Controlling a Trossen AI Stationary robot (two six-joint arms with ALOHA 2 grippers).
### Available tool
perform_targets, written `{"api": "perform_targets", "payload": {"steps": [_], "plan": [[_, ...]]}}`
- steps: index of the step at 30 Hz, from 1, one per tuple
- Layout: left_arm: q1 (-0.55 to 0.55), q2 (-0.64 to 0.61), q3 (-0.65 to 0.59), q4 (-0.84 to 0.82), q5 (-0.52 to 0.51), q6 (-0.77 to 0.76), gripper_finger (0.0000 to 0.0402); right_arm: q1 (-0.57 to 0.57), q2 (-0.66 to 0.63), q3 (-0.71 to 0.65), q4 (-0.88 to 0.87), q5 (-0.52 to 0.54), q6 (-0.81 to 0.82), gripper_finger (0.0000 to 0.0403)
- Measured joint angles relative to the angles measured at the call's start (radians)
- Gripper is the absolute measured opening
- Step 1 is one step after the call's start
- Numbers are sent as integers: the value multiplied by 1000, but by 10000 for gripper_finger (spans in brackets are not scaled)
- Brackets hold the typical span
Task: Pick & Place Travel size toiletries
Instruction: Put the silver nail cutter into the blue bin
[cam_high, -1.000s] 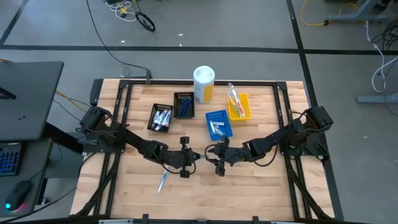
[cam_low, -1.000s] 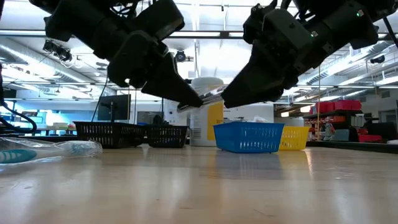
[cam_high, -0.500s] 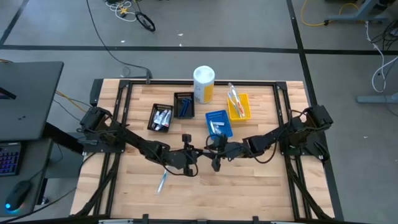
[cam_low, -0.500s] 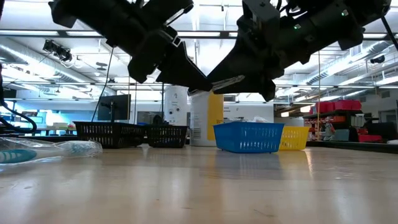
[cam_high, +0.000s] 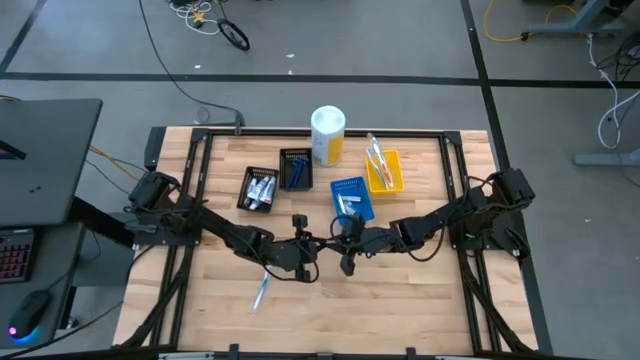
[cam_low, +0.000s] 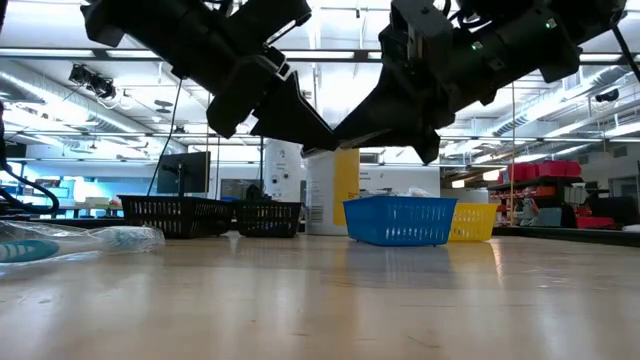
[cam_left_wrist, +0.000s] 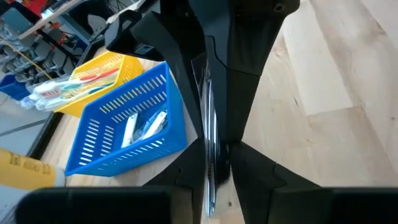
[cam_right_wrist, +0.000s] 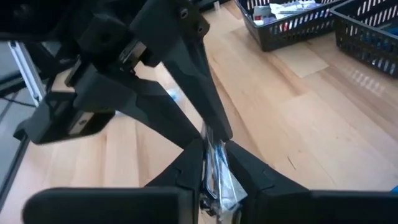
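A slim toiletry in a clear wrapper (cam_left_wrist: 208, 124) hangs in the air over the table's middle, with a gripper at each end. My left gripper (cam_high: 318, 245) comes from the left and is shut on one end. My right gripper (cam_high: 336, 243) comes from the right and is shut on the other end. In the low view the fingertips meet at the toiletry (cam_low: 336, 133), well above the tabletop. A second wrapped toothbrush (cam_high: 260, 292) lies flat on the wood near the front left. My left gripper pinches the wrapped toiletry's near end (cam_left_wrist: 210, 169) between its two fingers. The fingers slant down from the table's left and lie along it. The toiletry is clear of the table. My right gripper pinches the wrapper's other end (cam_right_wrist: 217, 169) between its two fingers, slanting down from the table's right. Its fingertips stand tip to tip with the left gripper's fingers (cam_right_wrist: 186, 93). The crinkled wrapper reaches back between the fingers.
Two black baskets (cam_high: 258, 190) (cam_high: 295, 170), a blue basket (cam_high: 352, 200) and a yellow basket (cam_high: 383, 172) holding toiletries stand behind the grippers. A white-and-yellow canister (cam_high: 327, 135) is at the far edge. Bare wood lies toward the near edge.
My right gripper has moved a little toward the table's left, up to the left gripper, and its open fingers have shut on the toiletry's free end. The toiletry stays in the air between both grippers.
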Motion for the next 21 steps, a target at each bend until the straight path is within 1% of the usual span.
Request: {"api": "perform_targets", "payload": {"steps": [5,8,11,13,16,18,21], "plan": [[1,-2,1,-24,1,-7,107,0,1,-2,-27,2,-21,54],[8,-5,2,-49,-20,-8,132,-1,-12,-2,-75,38,-50,54],[29,-5,2,-66,-25,-24,158,-6,-45,-2,-177,134,-61,54],[50,-5,2,-78,-24,-52,174,-14,-73,-2,-270,224,-56,54],[86,-5,2,-83,6,-126,192,-33,-112,-2,-364,378,-16,59],[108,-4,2,-89,26,-197,199,-50,-134,-2,-398,461,9,65],[136,-4,1,-97,47,-288,201,-86,-145,-2,-420,509,28,69]]}}
